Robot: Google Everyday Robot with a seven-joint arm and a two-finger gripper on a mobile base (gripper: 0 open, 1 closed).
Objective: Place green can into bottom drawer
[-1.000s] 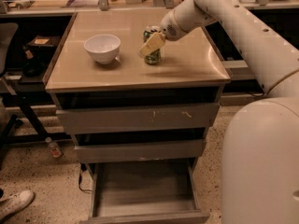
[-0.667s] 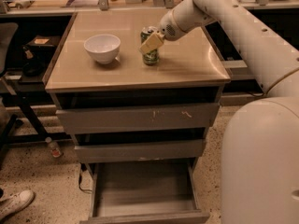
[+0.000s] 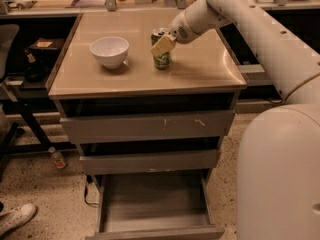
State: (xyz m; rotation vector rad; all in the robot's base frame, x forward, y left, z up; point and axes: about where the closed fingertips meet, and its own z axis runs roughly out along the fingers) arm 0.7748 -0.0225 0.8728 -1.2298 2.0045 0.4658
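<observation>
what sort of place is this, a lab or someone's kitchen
Probably a robotics lab or workshop: a test cabinet on speckled floor, cluttered benches behind, and the robot's pincer at the green can on top.

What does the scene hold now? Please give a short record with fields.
can: upright on the cabinet top, right of the bowl
bowl: white, on the cabinet top, apart from the can
gripper: at the can's upper part
bottom drawer: pulled open, can not yet in it
</observation>
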